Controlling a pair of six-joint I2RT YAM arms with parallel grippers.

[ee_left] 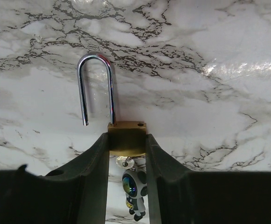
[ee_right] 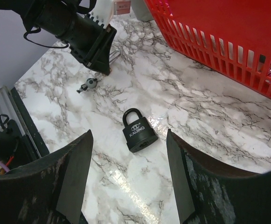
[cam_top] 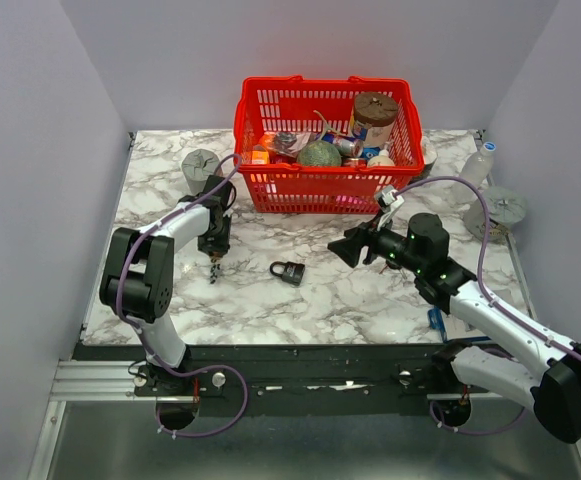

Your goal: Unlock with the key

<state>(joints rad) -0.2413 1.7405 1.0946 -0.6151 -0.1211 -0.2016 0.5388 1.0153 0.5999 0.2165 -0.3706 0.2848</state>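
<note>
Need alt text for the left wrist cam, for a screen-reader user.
The left pincer clamps a small brass padlock by its body, its silver shackle open, over a marble table. A key with a small figure charm shows below the lock, between the fingers.

Brass-gold padlock [ee_left: 127, 128], red basket [cam_top: 300, 192], marbled table [cam_top: 350, 300]

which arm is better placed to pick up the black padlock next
Right. The right gripper is open, and the black padlock lies framed between its jaws in the wrist view. The left gripper is shut on the brass padlock, so it is occupied.
</note>
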